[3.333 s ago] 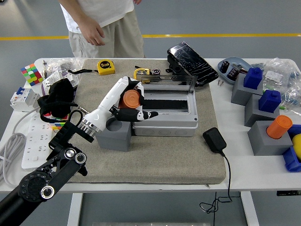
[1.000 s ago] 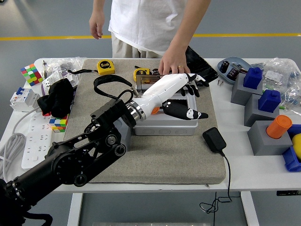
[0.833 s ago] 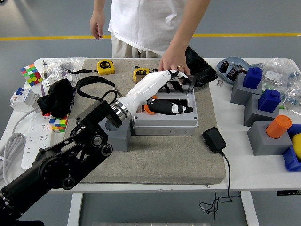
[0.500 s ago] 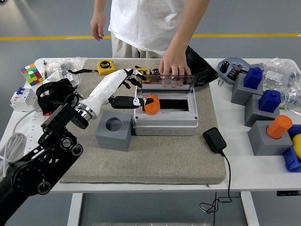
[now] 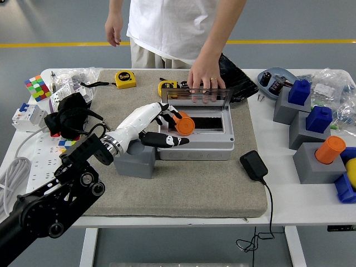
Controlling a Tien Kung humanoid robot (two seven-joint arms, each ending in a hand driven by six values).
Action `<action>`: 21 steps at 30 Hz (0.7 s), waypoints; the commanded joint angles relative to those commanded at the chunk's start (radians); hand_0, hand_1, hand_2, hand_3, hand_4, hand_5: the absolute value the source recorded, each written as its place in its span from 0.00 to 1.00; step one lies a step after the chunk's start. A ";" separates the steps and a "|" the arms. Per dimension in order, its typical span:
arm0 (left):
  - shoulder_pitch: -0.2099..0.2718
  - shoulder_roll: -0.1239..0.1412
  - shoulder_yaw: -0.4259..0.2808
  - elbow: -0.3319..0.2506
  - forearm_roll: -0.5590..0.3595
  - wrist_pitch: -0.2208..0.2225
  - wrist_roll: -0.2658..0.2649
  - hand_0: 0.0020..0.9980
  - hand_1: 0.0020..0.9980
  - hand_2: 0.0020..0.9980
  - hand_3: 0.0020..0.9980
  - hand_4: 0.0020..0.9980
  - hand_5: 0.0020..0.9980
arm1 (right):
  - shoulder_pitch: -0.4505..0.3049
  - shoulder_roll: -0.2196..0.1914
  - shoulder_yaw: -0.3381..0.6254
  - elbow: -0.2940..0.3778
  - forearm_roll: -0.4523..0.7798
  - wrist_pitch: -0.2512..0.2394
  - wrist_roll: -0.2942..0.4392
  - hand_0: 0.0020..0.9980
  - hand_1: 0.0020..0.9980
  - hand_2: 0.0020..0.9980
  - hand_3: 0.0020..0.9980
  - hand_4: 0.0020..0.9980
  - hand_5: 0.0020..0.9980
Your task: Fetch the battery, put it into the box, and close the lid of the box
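One hand at the box's left edge, battery inside, lid up.

The left hand (image 5: 157, 125) reaches in over the grey holder block (image 5: 135, 160); its fingers (image 5: 169, 140) are spread and grip nothing, thumb lying along the front-left rim of the box (image 5: 196, 146). The orange battery (image 5: 184, 124) sits tilted at the left end of the box's open compartment. A person's hand (image 5: 204, 79) rests on the upright clear lid (image 5: 196, 98) at the far edge. The mat (image 5: 189, 186) near the worktop (image 5: 289, 199) front lies open; a black adapter (image 5: 253, 165) sits beside the box's right corner.

left hand (image 5: 151, 123) extended, fingers spread
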 joint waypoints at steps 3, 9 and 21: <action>-0.017 -0.015 0.027 0.006 -0.011 0.002 -0.004 0.44 0.60 0.57 0.63 1.00 0.50 | 0.000 0.000 0.000 0.000 0.001 0.000 0.000 0.64 0.66 0.67 0.58 0.97 0.58; -0.056 -0.075 0.088 0.042 -0.027 0.012 -0.020 0.44 0.60 0.57 0.63 1.00 0.50 | 0.001 0.000 -0.010 0.000 0.005 0.001 0.000 0.64 0.66 0.67 0.58 0.97 0.58; -0.145 -0.146 0.081 0.041 -0.027 0.047 -0.090 0.55 0.68 0.65 0.69 1.00 0.54 | 0.000 0.001 -0.017 0.000 0.006 0.002 -0.003 0.64 0.66 0.67 0.58 0.97 0.58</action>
